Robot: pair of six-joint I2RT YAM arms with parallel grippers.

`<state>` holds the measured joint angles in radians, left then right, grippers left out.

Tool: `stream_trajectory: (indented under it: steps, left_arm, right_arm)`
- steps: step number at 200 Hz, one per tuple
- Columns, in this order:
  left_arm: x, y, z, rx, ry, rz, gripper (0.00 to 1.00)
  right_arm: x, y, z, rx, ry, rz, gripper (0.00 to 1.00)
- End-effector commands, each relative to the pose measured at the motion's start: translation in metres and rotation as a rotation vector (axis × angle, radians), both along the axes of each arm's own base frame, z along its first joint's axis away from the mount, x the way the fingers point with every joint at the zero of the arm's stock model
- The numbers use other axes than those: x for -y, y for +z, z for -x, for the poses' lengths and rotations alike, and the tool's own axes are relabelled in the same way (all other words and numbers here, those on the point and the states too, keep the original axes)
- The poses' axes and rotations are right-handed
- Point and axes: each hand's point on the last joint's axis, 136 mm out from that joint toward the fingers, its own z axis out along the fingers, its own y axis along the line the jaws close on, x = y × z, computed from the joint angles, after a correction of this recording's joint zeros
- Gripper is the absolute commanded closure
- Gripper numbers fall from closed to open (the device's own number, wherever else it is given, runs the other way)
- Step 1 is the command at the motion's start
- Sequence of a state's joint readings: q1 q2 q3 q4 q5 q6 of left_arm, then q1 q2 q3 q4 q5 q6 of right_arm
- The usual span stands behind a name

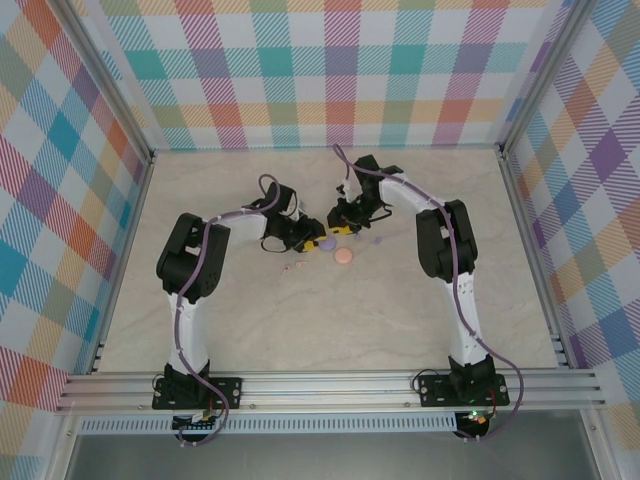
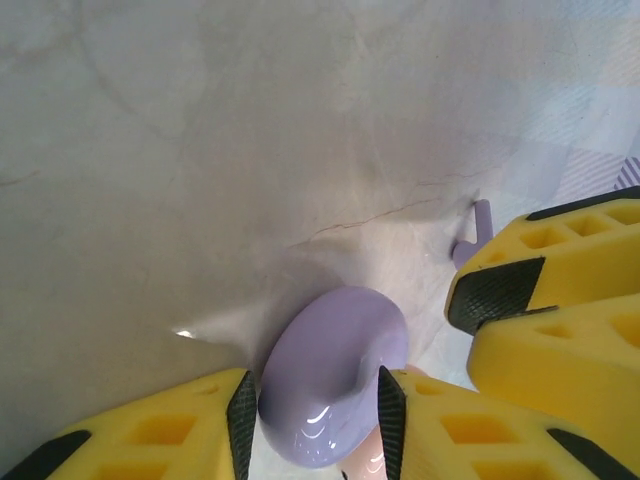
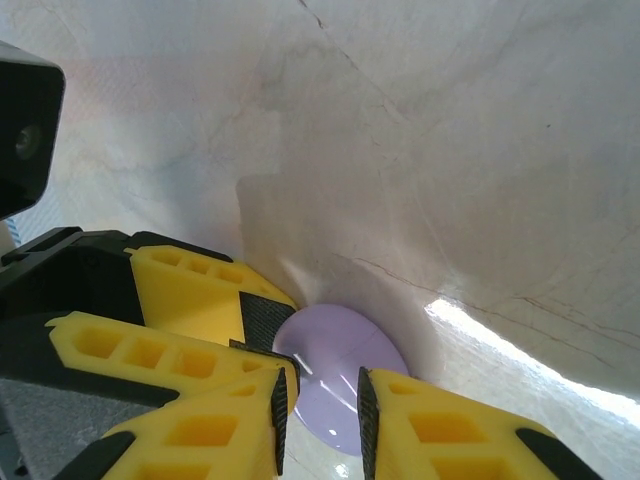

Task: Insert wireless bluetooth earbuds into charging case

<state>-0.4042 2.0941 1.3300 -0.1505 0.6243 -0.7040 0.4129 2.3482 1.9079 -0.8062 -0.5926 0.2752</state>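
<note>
My left gripper (image 2: 315, 392) is drawn in narrow and clamped on the purple charging case (image 2: 335, 385). In my left wrist view the black pads press against its two sides, and its glossy rounded body bulges out from between them toward 12 o'clock.

My right gripper (image 3: 322, 388) is at the same case from the opposite side, part open and not yet closed on it. In my right wrist view the jaws are narrow, one pad on either side of the case's rim. The smooth purple face spreads out toward 12 o'clock, and my left fingers (image 3: 190, 300) crowd in at 9 o'clock, right against my right ones. From above, my two grippers meet nose to nose over the case, a little behind the middle of the table (image 1: 400, 330).

One purple earbud (image 2: 478, 228) rests on the table between 1 and 2 o'clock from the case in my left wrist view. It is just beyond my right fingers (image 2: 560, 290) and apart from the case, with its stem pointing to 12 o'clock.

The pale pink earbuds (image 1: 295, 267) lie close together at 6 o'clock from my left gripper in the overhead view, near it but not touched. A pink round case (image 1: 343, 256) sits at about 4 o'clock from the purple one, just beside it, outside both grippers.
</note>
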Motion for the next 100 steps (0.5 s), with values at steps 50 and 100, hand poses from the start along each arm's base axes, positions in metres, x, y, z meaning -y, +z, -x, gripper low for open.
stream_trajectory:
  steps: [50,100]
  left_arm:
    - [0.013,0.001,-0.014,0.004,-0.025,-0.013,0.64]
    - [0.007,0.006,-0.013,0.012,-0.038,-0.061,0.64]
  right_arm:
    - [0.011,-0.013,0.021,-0.05,0.003,0.03,0.73]
    - [0.014,-0.006,0.019,-0.046,-0.027,0.019,0.73]
